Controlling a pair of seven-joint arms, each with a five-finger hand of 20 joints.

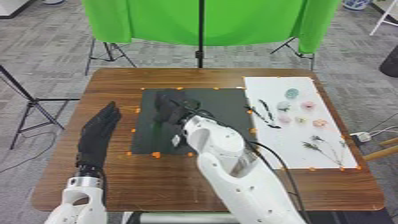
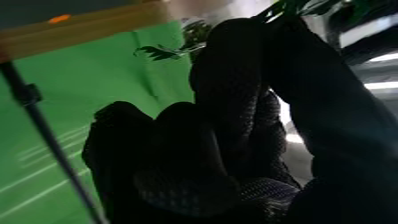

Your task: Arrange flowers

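Greenery (image 2: 164, 53), a sprig of dark, jagged leaves, shows at the fingertips of the robot's black-gloved right hand (image 1: 169, 104). That hand looks closed in a pinch, its finger and thumb drawn together on the sprig near the tips, which leaves the foliage free to spread past the glove. Whether the stem runs deeper into the grip cannot be told. The hand is over the upper left part of a matte black rectangular sheet (image 1: 151, 131), probably the ground meant for the arrangement, where leaves would go down first as a backing for blooms.

A small pale tab shows on the right arm's wrist, its purpose unclear. Slim dark pieces (image 1: 269, 121) lie by the near seam with the white rectangular sheet (image 1: 266, 87), likely within easy reach for the same arm. Farther across the white sheet, pastel flower heads (image 1: 308, 105) sit apart from one another, and thin-stemmed green sprigs (image 1: 317, 138) lie below them; such spacing should let each be picked singly. Orange tape (image 1: 156, 155) seems meant to keep the sheets flat on the brown wooden tabletop (image 1: 169, 180). The black-gloved left hand (image 1: 96, 131), fingers straight and holding nothing, is kept beside the work, presumably out of the other's way.
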